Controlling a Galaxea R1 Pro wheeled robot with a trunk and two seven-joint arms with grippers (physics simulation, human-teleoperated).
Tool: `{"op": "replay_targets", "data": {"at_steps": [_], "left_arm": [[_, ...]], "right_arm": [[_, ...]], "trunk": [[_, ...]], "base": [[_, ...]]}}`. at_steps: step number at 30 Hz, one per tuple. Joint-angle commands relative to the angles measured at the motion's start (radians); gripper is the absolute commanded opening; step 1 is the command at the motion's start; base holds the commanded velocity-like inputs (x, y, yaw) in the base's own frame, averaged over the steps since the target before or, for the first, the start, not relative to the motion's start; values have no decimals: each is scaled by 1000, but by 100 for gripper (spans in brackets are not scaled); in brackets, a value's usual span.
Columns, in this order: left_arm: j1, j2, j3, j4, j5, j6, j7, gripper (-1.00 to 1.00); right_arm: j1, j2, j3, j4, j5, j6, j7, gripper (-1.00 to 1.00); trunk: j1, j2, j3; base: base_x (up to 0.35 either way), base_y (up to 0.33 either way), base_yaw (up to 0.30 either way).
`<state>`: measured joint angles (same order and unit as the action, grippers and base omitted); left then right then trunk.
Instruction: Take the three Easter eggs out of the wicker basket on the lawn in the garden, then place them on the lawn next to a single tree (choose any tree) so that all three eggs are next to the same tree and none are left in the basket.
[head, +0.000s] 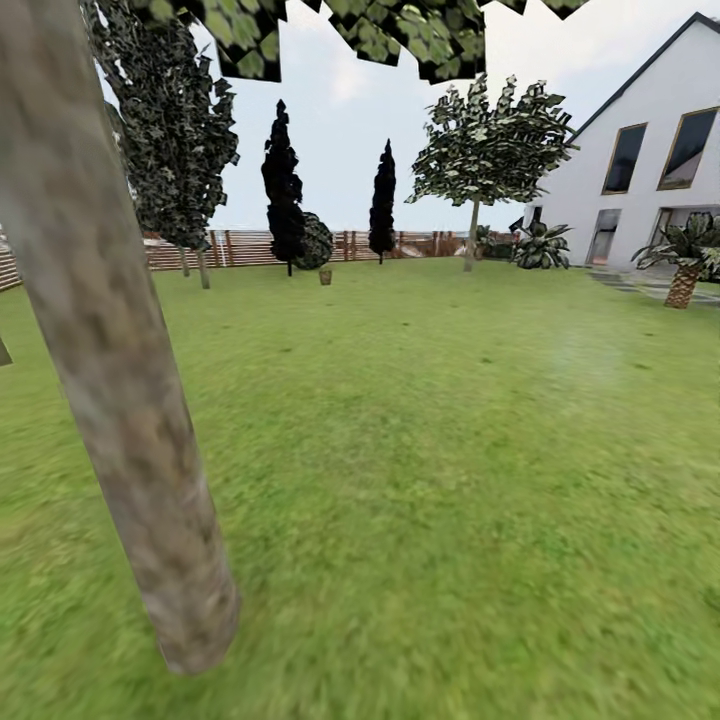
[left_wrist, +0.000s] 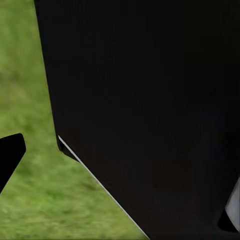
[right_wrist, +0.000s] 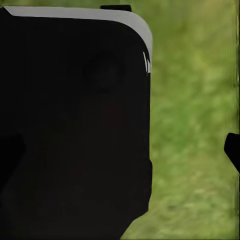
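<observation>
A thick pale grey-brown tree (head: 110, 330) trunk stands close at the left in the head view, with its leaves overhead. The lawn (head: 430, 480) stretches away from it. Far off near the fence sits a small brown object (head: 325, 277), too small to tell whether it is the wicker basket. The three Easter eggs are out of view. In the left wrist view one black fingertip (left_wrist: 10, 155) sits at the frame's edge over grass, beside a black part of the robot. In the right wrist view a fingertip (right_wrist: 232, 150) also sits at the edge. Both grippers look open and hold nothing.
Another pale-trunked tree (head: 472, 235) stands at the far right of centre. Two near-black trees (head: 283, 190) and a round bush (head: 318, 242) stand by the brown slat fence (head: 240, 248). A white house (head: 650, 160) and a palm (head: 685, 270) are at the right.
</observation>
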<state>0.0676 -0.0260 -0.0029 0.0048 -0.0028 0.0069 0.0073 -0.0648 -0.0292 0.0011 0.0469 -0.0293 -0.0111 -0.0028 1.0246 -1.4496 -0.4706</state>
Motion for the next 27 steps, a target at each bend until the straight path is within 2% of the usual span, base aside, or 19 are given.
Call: {"op": "replay_targets", "data": {"at_steps": [1, 27], "left_arm": [[0, 0, 0, 0, 0, 1, 1, 100], [0, 1, 0, -3, 1, 1, 0, 100]], "right_arm": [[-1, 0, 0, 2, -3, -1, 0, 100], [-1, 0, -1, 2, -4, -1, 0, 100]], "trunk": [[0, 0, -1], [0, 0, -1]], "base": [[256, -270, -1], [268, -260, 0]]}}
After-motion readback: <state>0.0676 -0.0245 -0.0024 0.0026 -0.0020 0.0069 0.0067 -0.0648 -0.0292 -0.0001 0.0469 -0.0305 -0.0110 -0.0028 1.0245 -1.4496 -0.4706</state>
